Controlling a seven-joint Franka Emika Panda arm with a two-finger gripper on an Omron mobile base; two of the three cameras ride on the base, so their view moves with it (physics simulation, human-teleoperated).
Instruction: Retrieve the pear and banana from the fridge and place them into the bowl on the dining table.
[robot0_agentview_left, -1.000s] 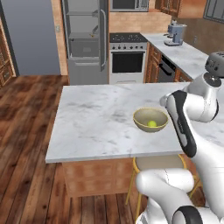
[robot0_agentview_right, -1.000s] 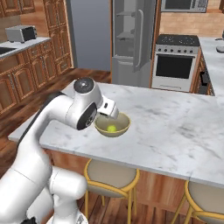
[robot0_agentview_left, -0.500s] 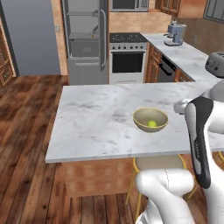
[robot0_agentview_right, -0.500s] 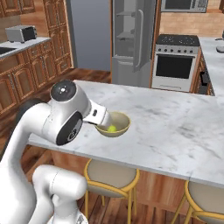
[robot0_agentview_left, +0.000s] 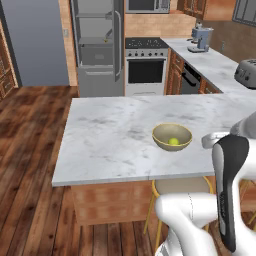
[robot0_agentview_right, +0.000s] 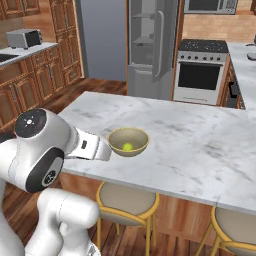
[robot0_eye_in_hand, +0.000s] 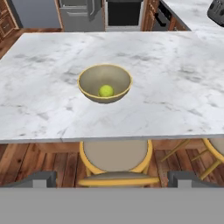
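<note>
The olive-tan bowl (robot0_agentview_left: 172, 136) (robot0_agentview_right: 128, 141) (robot0_eye_in_hand: 105, 82) stands on the white marble dining table (robot0_agentview_left: 110, 135) (robot0_agentview_right: 200, 140) (robot0_eye_in_hand: 175, 87), near its front edge. The yellow-green pear (robot0_agentview_left: 173, 142) (robot0_agentview_right: 128, 147) (robot0_eye_in_hand: 106, 91) lies inside it. My gripper (robot0_eye_in_hand: 113, 180) (robot0_agentview_right: 105, 152) (robot0_agentview_left: 206, 142) is open and holds nothing. It hangs drawn back off the table's near edge, level with the bowl and pointing at it. The grey fridge (robot0_agentview_left: 97, 45) (robot0_agentview_right: 150, 45) stands open beyond the table, shelves showing. I cannot make out the banana.
A steel oven (robot0_agentview_left: 145, 65) (robot0_agentview_right: 200, 70) stands right of the fridge. Yellow-framed stools (robot0_agentview_right: 127, 200) (robot0_eye_in_hand: 116, 157) sit under the table's near edge, below my hand. A toaster (robot0_agentview_left: 246, 72) and a coffee machine (robot0_agentview_left: 201, 39) stand on the right wall counter.
My arm has folded back toward the base, drawing the hand away from over the bowl to beyond the table's near edge. The pear stays in the bowl.
</note>
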